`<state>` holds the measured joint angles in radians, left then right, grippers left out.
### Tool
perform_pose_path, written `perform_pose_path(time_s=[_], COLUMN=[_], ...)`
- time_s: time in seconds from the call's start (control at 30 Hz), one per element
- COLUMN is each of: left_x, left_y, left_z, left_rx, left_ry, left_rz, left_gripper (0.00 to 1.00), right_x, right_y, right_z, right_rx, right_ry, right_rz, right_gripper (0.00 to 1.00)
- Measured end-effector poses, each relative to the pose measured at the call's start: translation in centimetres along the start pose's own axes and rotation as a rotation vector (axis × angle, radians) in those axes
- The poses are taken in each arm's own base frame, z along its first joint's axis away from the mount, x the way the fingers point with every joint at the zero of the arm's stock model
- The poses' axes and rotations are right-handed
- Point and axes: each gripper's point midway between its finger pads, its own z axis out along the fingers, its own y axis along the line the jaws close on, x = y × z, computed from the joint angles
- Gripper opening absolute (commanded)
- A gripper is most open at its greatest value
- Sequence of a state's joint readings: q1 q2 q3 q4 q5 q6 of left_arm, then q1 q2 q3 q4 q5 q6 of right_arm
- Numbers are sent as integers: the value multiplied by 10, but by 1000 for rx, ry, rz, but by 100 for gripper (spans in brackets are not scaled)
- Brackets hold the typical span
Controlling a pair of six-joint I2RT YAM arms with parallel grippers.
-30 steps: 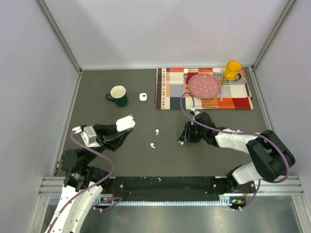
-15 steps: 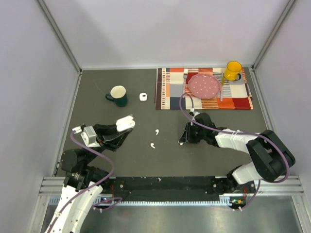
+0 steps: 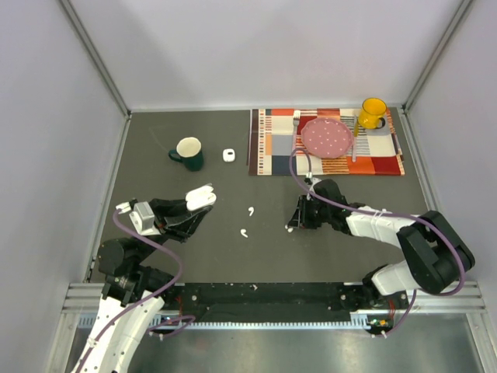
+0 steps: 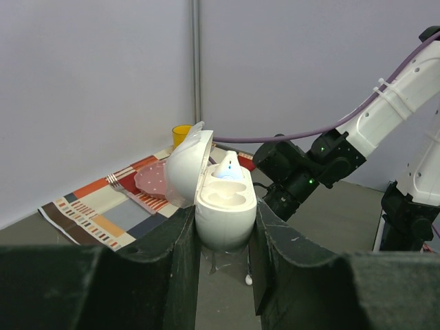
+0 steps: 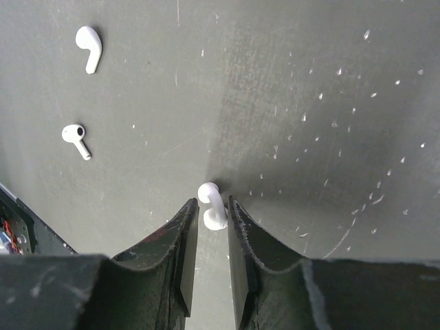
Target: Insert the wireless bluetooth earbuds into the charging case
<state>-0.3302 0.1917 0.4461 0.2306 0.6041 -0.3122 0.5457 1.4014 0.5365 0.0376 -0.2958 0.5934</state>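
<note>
My left gripper (image 4: 223,232) is shut on the open white charging case (image 4: 221,206) and holds it above the table at the left (image 3: 200,197), lid tipped back. A small white piece with a blue glow (image 4: 229,169) stands at the case's far side. My right gripper (image 5: 212,201) is low on the table (image 3: 293,223), jaws narrowly open. One white earbud (image 5: 212,207) lies between its fingertips, against the right finger and apart from the left one. Two more earbuds (image 5: 89,47) (image 5: 74,135) lie loose to its left, mid-table in the top view (image 3: 251,210) (image 3: 244,231).
A dark green mug (image 3: 189,153) and a small white case (image 3: 229,155) stand at the back left. A striped placemat (image 3: 272,144) at the back right carries a pink plate (image 3: 326,137), cutlery and a yellow mug (image 3: 373,112). Grey walls enclose the table.
The right gripper has shifted very slightly beside the earbud at its fingertips. The left arm and the case have not moved.
</note>
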Motion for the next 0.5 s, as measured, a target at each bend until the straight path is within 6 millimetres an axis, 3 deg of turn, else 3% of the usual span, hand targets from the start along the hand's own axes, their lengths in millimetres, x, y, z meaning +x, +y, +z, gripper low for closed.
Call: perform_pose_path(time_s=[0.5], left_x=[5], left_y=[1], left_z=[0], left_rx=[-3], left_ry=[10], left_rz=[-7], left_gripper=[0], right_x=[4], right_y=[2], right_z=[-1], right_rx=[-20], right_ry=[21], right_rz=[-16], right_gripper=[20])
